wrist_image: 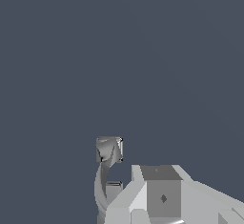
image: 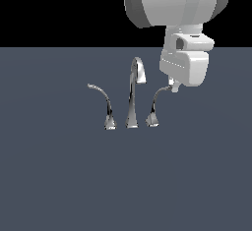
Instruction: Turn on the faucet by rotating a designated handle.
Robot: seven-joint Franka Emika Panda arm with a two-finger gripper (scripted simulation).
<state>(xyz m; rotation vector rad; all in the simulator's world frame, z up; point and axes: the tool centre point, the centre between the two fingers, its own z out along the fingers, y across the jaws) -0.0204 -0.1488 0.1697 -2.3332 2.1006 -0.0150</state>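
Your faucet [image: 132, 97] stands upright on the grey tabletop [image: 59, 176], its tall spout [image: 136, 85] in the middle. The handle [image: 156, 104] sits on the exterior view's right of the spout, arcing up and outward. Your hand [image: 173, 86] is at the handle's tip, seemingly touching it. You cannot tell how wide the fingers stand.

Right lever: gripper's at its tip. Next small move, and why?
Probably a short sideways push on the handle to start it turning. In the exterior view the gripper sits right at the lever's free end, beside the spout. Actual contact isn't clear, so go gently.
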